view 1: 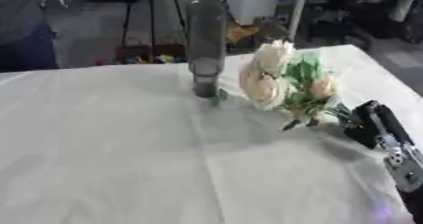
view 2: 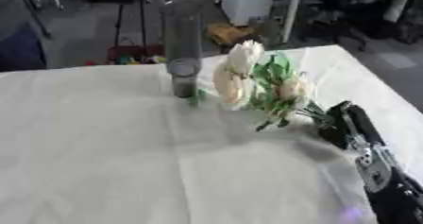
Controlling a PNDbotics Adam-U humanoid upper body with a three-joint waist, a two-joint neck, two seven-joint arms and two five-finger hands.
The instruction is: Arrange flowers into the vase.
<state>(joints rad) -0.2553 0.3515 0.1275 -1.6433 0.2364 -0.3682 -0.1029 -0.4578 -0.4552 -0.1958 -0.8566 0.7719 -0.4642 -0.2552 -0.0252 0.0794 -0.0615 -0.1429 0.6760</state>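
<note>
The right robot hand (view 1: 372,124) grips the stems of cream artificial flowers with green leaves (view 1: 285,79). They hang above the white-clothed desk (view 1: 124,147), at 3 o'clock from the tall clear glass vase (view 1: 206,38).

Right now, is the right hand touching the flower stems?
Yes. In the left eye view the black right hand meets the stems of the cream flower bunch, and despite the blur they visibly run into its closed fingers.

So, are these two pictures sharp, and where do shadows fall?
Left eye view: soft blur all over; the flowers lose petal detail, and a faint shadow lies on the cloth below them. Right eye view: equally blurred; the vase looks smeared, the right robot hand dark.
</note>
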